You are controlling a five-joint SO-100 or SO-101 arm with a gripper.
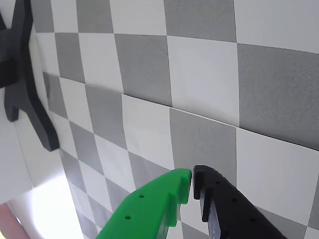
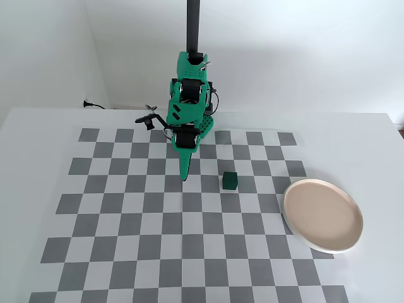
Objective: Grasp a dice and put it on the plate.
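Observation:
The dice (image 2: 230, 181) is a small dark green cube on the checkered mat, seen in the fixed view a little right of my gripper (image 2: 184, 177). The plate (image 2: 323, 214), beige-pink with a white rim, lies at the mat's right edge. My gripper points down at the mat, left of the dice and apart from it. In the wrist view my gripper (image 1: 192, 180) shows its green and black fingers closed tip to tip with nothing between them. Dice and plate are out of the wrist view.
The checkered mat (image 2: 126, 221) covers most of the white table. The arm's base and a black post (image 2: 192, 28) stand at the back. A black stand foot (image 1: 22, 79) shows at the left of the wrist view.

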